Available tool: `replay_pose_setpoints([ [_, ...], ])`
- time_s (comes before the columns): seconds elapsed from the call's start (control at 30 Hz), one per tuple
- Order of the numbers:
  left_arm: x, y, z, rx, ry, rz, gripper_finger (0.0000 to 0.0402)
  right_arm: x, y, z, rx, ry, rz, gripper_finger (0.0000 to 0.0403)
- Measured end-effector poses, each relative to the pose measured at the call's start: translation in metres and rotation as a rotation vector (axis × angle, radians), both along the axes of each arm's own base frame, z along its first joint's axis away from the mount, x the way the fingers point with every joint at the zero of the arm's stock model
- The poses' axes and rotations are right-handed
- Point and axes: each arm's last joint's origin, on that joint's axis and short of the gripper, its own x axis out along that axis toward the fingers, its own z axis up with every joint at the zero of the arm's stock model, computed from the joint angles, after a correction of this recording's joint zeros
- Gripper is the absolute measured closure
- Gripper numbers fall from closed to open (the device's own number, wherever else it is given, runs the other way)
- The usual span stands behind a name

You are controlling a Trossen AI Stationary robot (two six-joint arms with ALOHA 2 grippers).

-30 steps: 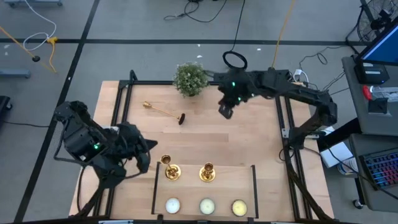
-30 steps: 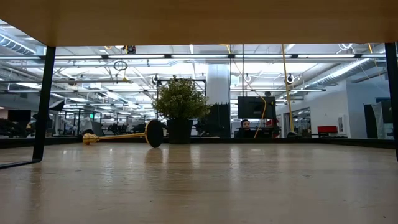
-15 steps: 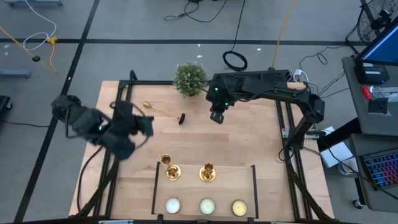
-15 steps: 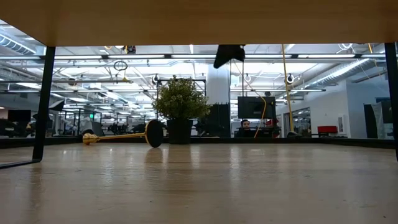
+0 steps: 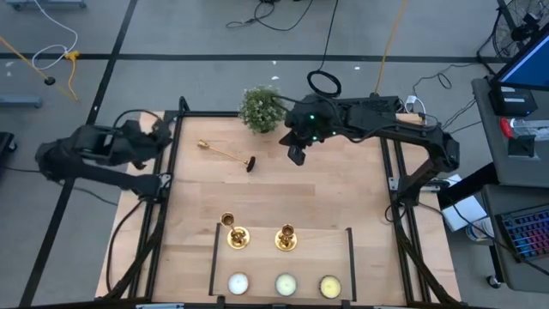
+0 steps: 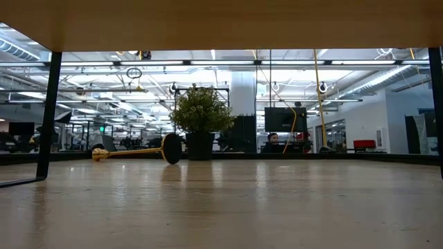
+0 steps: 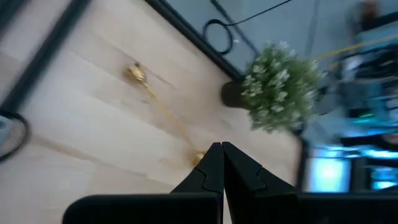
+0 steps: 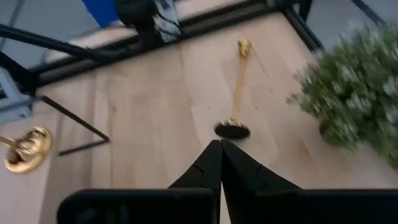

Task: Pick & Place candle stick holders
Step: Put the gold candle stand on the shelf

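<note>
Both end effectors pinched shut, empty — left end effector (image 5: 161,129) at table's edge, right end effector (image 5: 296,154) to the right of fallen candlestick (image 5: 227,154).

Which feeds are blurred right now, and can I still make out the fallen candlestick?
Left wrist view: motion-smeared, though the fallen candlestick still reads beside the potted plant. Right wrist view: plant soft, candlestick fairly clear. High view: sharp. Low view: sharp, candlestick backlit by the room.
</note>
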Motion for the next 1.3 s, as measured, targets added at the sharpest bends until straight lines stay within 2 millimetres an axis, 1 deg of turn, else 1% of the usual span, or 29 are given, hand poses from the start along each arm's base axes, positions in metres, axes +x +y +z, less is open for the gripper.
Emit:
replay_pose_setpoints([
  [0.07,-0.007,0.002,-0.009,0.0,-0.078,0.016,0.0401,0.002,0.004,0.002,-0.008,-0.025,0.014,0.0403],
  [0.1,-0.007,0.003,-0.014,0.001,-0.117,0.023,0.0401,0.003,0.006,0.002,-0.008,-0.025,0.021,0.0403],
  [0.23,0.0,0.005,-0.036,-0.025,-0.226,0.011,0.0401,0.004,0.014,0.004,-0.025,-0.031,0.052,0.0403],
  [0.37,0.021,0.008,-0.066,-0.084,-0.235,-0.048,0.0401,0.004,0.018,0.004,-0.035,-0.034,0.071,0.0403],
  [0.5,0.041,0.016,-0.092,-0.12,-0.267,-0.097,0.0401,0.005,0.018,0.005,-0.045,-0.04,0.077,0.0403],
  [0.57,0.051,0.023,-0.103,-0.116,-0.293,-0.123,0.0401,0.005,0.018,0.004,-0.045,-0.039,0.078,0.0403],
  [0.63,0.058,0.031,-0.111,-0.064,-0.314,-0.164,0.0401,0.005,0.018,0.004,-0.045,-0.038,0.078,0.0403],
  [0.73,0.065,0.047,-0.117,0.064,-0.297,-0.234,0.0401,0.005,0.018,0.004,-0.036,-0.039,0.091,0.0403],
  [0.83,0.066,0.065,-0.119,0.186,-0.223,-0.332,0.0401,0.005,0.019,0.002,-0.019,-0.032,0.11,0.0403],
  [0.97,0.066,0.087,-0.125,0.253,-0.126,-0.471,0.0401,0.005,0.02,-0.005,0.009,-0.014,0.112,0.0403],
  [1.13,0.068,0.111,-0.129,0.317,-0.046,-0.631,0.0401,0.006,0.026,-0.01,0.019,0.002,0.124,0.0403],
  [1.23,0.07,0.121,-0.129,0.377,0.002,-0.748,0.0401,0.007,0.03,-0.009,0.01,-0.004,0.124,0.0403],
  [1.3,0.072,0.125,-0.128,0.417,0.035,-0.833,0.0401,0.008,0.031,-0.008,0.012,-0.012,0.098,0.0403],
])
